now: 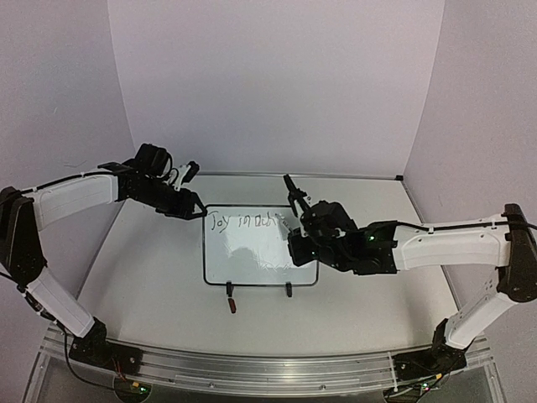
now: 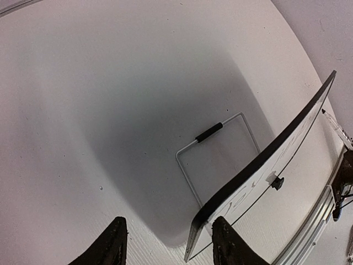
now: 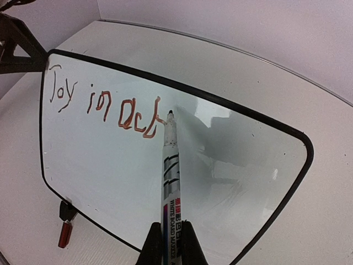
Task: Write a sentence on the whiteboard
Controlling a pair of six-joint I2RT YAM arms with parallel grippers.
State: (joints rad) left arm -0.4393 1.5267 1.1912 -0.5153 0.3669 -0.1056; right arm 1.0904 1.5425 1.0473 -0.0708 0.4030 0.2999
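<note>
The whiteboard (image 1: 260,248) stands tilted on the table, with "Joy in" and a few more red letters (image 3: 99,105) along its top. My right gripper (image 1: 306,220) is shut on a whiteboard marker (image 3: 171,176), gripping it low on the barrel. The marker's tip rests on the board just right of the last letter. My left gripper (image 1: 195,206) is at the board's top left corner. In the left wrist view its jaws (image 2: 172,245) stand open around that corner (image 2: 201,232). One finger (image 2: 229,243) is against the front face and the other stands well off behind.
A red marker cap (image 1: 232,304) lies in front of the board by a black clip foot (image 1: 289,290). A wire stand (image 2: 218,157) props the board from behind. Lavender walls close the back and sides.
</note>
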